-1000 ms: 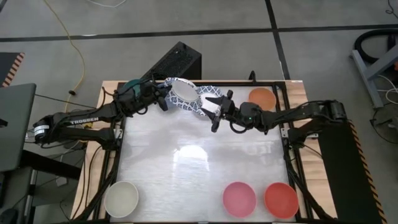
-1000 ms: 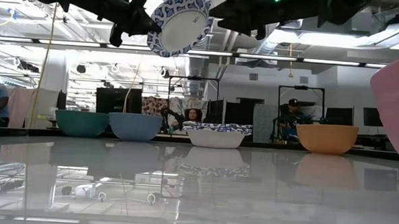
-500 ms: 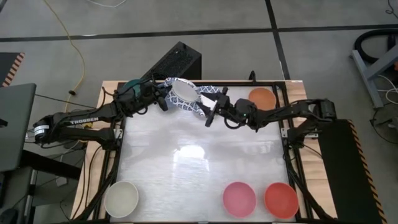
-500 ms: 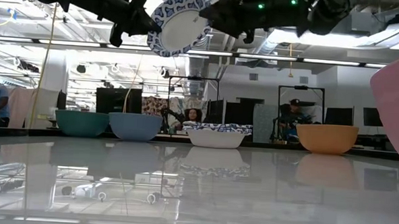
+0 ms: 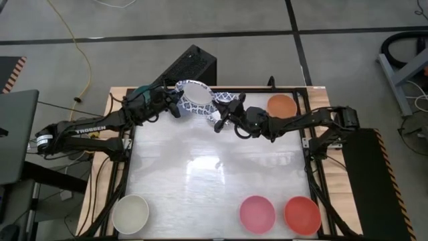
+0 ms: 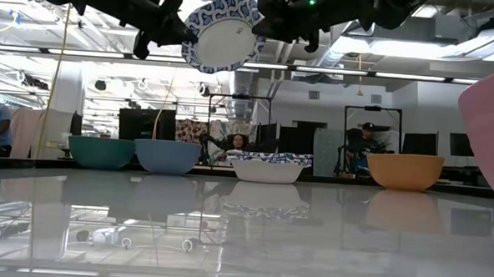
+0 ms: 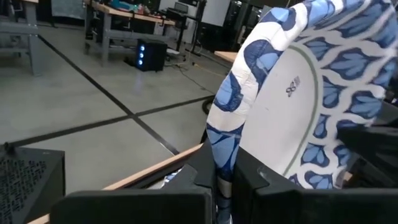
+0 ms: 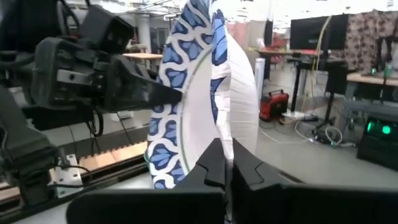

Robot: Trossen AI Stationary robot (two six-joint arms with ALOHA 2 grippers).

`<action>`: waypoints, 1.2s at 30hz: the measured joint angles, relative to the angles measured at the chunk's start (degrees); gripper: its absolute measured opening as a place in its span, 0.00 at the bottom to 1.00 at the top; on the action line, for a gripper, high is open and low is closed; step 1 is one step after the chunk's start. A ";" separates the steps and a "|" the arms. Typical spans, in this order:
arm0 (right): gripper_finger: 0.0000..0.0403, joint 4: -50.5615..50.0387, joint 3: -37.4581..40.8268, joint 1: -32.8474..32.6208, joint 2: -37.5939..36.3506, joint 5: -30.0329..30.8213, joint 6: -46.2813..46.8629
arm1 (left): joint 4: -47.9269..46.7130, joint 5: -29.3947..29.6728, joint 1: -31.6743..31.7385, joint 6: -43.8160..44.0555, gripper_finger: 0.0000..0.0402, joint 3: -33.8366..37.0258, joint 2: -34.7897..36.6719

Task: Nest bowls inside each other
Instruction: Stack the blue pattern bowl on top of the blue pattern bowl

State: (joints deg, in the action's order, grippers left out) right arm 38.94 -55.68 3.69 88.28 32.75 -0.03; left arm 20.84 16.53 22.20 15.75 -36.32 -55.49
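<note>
Right gripper point(image 5: 219, 120): raised over the far edge of the table point(image 5: 214, 174), fingers pinched on the rim of the patterned bowl point(image 5: 195, 99), thin wall caught between them as its wrist view shows.

Left gripper point(image 5: 175, 106): same height, opposite side of the same bowl, fingers also clamped on its rim. Bowl thus hangs between both arms, well clear of the tabletop, tilted on edge with its open inside facing the low camera.

Patterned bowl, second point(image 6: 267, 168): resting at the far edge, almost beneath the held one; whether it is one bowl or several already stacked cannot be told from here.

Other bowls, far edge: teal bowl point(image 6: 101, 152), blue bowl point(image 6: 167, 156), orange bowl point(image 5: 281, 104). Near edge: cream bowl point(image 5: 130, 213), pink bowl point(image 5: 257, 214), red bowl point(image 5: 302, 215).

Handling note: held bowl looks rigid, glazed and smooth, probably ceramic or melamine; likely slippery and liable to chip if dropped. Rim is the only practical hold for narrow fingers; grip deep over the lip, and let one side go only when the other is secure.
</note>
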 joint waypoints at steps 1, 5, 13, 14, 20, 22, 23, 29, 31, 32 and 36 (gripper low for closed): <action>0.04 -0.53 -0.02 0.12 -0.01 0.60 0.91 | -0.11 -0.14 -0.02 -0.69 0.02 0.00 -0.01; 0.03 -4.09 -0.02 1.45 -0.01 1.67 5.64 | -1.85 -1.55 -0.04 -4.19 0.08 0.00 -0.01; 0.02 -15.90 0.00 9.27 -3.11 -3.44 19.43 | -5.75 -5.88 -0.07 -7.79 0.39 0.00 -0.01; 0.02 -18.57 0.00 10.73 -3.88 -5.32 21.75 | -6.23 -6.02 -0.07 -7.83 0.43 0.00 0.09; 0.02 -29.76 0.00 18.10 -7.03 -16.52 29.43 | -7.50 -3.98 -0.07 -7.72 0.59 0.00 0.27; 0.01 -33.28 0.00 21.11 -7.55 -20.58 32.17 | -7.95 -3.82 -0.07 -7.78 0.60 0.00 0.34; 0.01 -34.83 0.00 22.75 -7.63 -23.05 33.60 | -8.46 -3.99 -0.07 -7.78 0.60 0.00 0.48; 0.01 -39.20 0.02 31.38 -6.11 -36.31 36.89 | -11.47 -7.14 -0.07 -6.72 0.60 0.00 0.54; 0.01 -39.70 0.04 33.74 -4.83 -39.79 37.80 | -12.72 -8.74 -0.07 -6.02 0.60 0.00 0.56; 0.01 -39.77 0.04 34.84 -4.11 -41.82 38.13 | -13.47 -9.05 -0.07 -6.02 0.60 0.00 0.56; 0.01 -40.21 0.04 37.36 -1.04 -46.63 38.24 | -15.39 -10.31 -0.17 -5.77 0.60 0.00 0.56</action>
State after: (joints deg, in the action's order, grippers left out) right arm -1.27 -55.64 41.05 87.24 -13.88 38.21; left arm 5.46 6.22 22.03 9.98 -36.32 -54.94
